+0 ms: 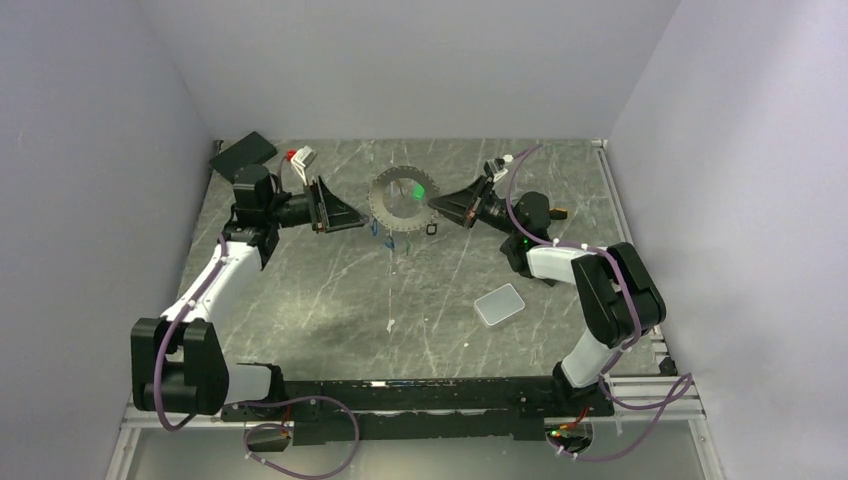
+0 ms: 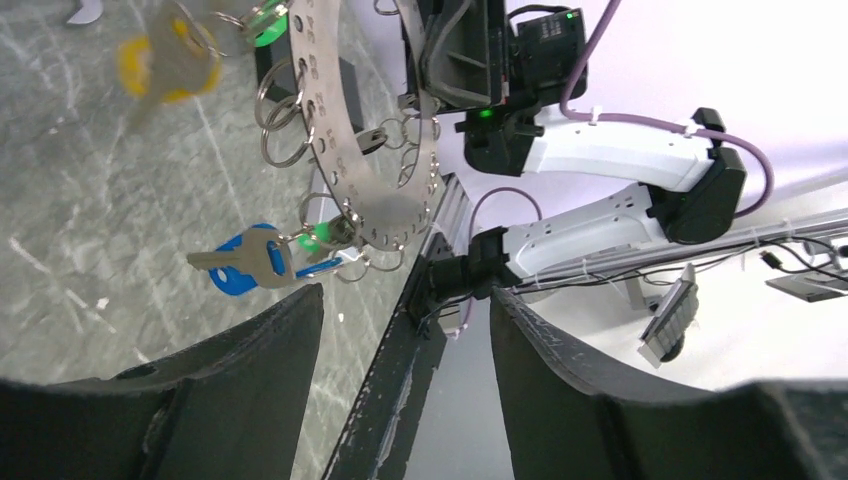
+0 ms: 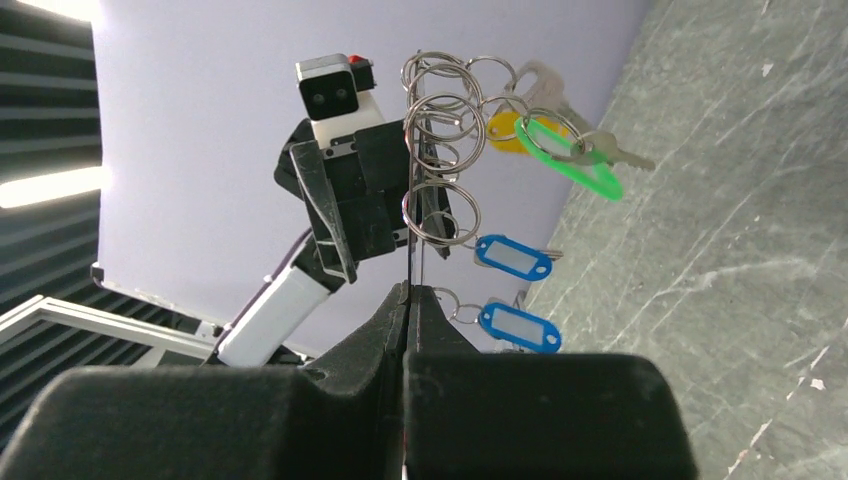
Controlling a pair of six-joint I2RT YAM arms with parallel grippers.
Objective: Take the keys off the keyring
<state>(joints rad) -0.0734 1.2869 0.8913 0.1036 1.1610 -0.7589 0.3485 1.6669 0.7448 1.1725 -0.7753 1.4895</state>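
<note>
The keyring (image 1: 400, 197), a flat toothed metal hoop, is held roughly level above the table's far middle. My right gripper (image 1: 432, 203) is shut on its right edge; in the right wrist view the fingers (image 3: 410, 290) pinch the thin edge-on keyring (image 3: 415, 235). Split rings, blue tags (image 3: 512, 256), a green tag (image 3: 570, 155) and a yellow-headed key (image 3: 505, 128) dangle from it. My left gripper (image 1: 355, 215) is open just left of the hoop, touching nothing. Its wrist view shows the keyring band (image 2: 375, 180) and a blue-headed key (image 2: 245, 262) above its tips (image 2: 405, 295).
A grey rounded square pad (image 1: 499, 304) lies on the table in front of the right arm. A black flat object (image 1: 243, 152) sits at the back left corner. Walls close in the table on three sides.
</note>
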